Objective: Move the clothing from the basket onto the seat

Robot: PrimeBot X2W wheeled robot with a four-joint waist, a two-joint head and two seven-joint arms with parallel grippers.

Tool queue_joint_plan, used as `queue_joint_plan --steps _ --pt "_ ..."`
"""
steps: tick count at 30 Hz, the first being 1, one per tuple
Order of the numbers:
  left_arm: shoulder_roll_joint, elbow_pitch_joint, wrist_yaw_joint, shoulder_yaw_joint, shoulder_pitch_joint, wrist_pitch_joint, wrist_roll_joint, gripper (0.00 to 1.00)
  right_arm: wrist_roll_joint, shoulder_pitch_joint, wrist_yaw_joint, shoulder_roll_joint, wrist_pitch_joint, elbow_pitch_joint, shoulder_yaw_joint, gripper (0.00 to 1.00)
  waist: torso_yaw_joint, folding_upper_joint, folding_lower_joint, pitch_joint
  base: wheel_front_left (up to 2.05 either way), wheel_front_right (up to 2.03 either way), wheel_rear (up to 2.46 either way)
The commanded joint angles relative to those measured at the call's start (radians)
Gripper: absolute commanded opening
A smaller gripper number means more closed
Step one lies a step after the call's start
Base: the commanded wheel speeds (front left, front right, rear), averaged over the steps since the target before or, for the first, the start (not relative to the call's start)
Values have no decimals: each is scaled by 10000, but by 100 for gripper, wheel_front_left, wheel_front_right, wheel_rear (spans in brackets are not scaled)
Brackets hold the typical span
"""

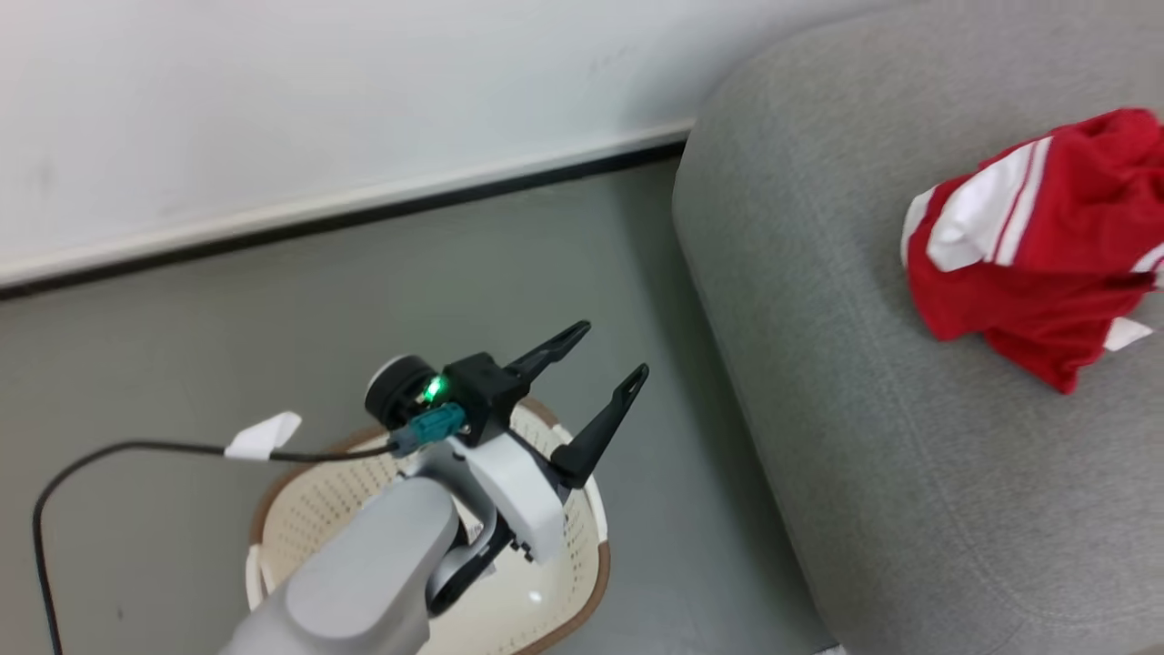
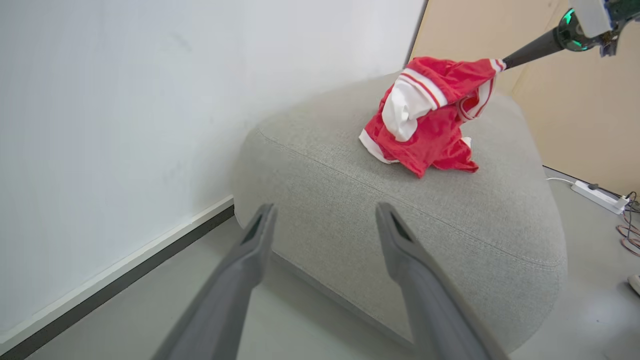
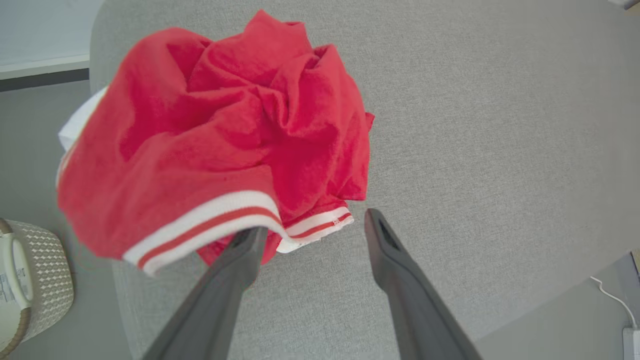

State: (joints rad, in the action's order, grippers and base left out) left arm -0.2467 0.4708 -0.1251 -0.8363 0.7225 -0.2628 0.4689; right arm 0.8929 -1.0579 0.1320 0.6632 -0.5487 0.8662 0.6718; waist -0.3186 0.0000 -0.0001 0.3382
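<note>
On the seat (image 1: 818,382), set in from its rounded edge, the clothing (image 1: 1028,236) sits as a crumpled heap raised to a peak, with no clear long axis. Its striped white hem is draped over one fingertip (image 3: 247,240) of the right gripper (image 3: 310,227), whose jaws stand wide, and bare cushion lies open around the heap. The left gripper (image 1: 611,349), jaws wide and holding nothing, hangs over the basket (image 1: 309,523) on open grey floor (image 1: 273,300) beside the seat's edge; a white label on the basket is too small to read.
</note>
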Motion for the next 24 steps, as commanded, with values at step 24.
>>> queue_joint_plan --steps 24 --pt "-203 -847 957 2976 -3016 -15 -69 100 135 3833 -25 1234 3256 -6590 -1798 100 1277 0 1 -3096 0 0 0"
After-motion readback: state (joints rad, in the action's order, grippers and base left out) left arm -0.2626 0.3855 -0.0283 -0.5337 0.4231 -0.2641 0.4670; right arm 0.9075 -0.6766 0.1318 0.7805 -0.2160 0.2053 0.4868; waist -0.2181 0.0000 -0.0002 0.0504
